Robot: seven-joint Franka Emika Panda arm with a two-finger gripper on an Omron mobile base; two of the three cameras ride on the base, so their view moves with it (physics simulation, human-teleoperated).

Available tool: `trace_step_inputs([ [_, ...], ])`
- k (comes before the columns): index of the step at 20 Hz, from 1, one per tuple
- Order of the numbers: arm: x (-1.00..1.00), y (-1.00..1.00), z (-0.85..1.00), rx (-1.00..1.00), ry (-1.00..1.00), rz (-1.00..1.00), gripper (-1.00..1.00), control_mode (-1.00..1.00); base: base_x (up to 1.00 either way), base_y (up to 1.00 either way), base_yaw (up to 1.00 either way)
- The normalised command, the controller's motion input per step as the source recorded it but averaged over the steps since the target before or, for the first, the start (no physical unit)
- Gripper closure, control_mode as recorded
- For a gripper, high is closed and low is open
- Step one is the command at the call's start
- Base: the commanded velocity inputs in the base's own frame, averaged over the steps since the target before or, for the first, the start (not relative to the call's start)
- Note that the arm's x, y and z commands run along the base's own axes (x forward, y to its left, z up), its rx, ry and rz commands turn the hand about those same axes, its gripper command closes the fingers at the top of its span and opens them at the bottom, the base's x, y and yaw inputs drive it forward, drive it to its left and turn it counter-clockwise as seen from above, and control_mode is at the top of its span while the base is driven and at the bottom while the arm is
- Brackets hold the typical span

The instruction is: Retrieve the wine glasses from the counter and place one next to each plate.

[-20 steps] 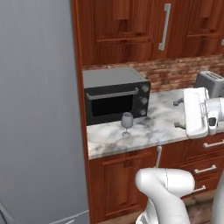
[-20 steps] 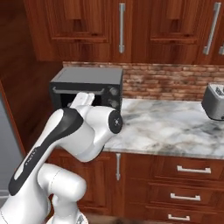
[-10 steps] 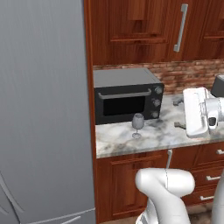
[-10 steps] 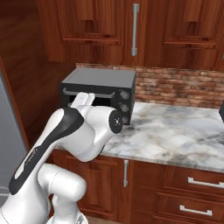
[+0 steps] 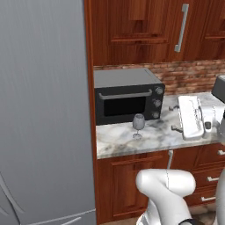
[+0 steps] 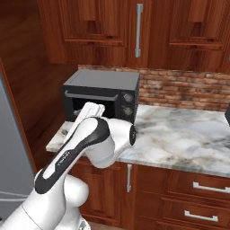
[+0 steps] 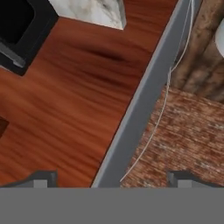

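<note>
Left base view shows one small clear stemmed wine glass point(image 5: 138, 125) standing upright on the white-grey marbled stone counter point(image 5: 132, 140), near its front edge and just in front of the black toaster oven point(image 5: 127, 96), toward the counter's left end beside the tall grey refrigerator point(image 5: 44, 110). The white arm's two-finger gripper point(image 7: 111, 178) looks down past the counter's end at reddish-brown cabinet wood; its two dark fingertips point(image 7: 41, 178) sit well apart with nothing between them. The main risk, as I judge it, is the approach: the arm is held off to the right of the glass, and a sideways sweep toward it could clip the thin stem or the bowl and tip the glass over the nearby front edge. The oven door close behind also leaves little room, so a finger could knock it and jolt the glass.
</note>
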Motion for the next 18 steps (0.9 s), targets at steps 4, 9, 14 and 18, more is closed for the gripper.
trace_step_inputs([
  [4,0.69,-0.09,-0.29,0.00,0.21,0.00,-1.00,-1.00,0.00,0.00,0.00],
  [9,0.58,-0.40,-0.32,0.02,0.13,0.00,-1.00,-1.00,0.00,0.00,0.00],
  [14,0.54,-0.52,-0.45,0.03,0.10,0.05,-1.00,-1.00,0.00,0.00,0.00],
  [18,0.51,-0.37,-0.52,0.03,0.07,0.07,-1.00,-1.00,0.00,0.00,0.00],
])
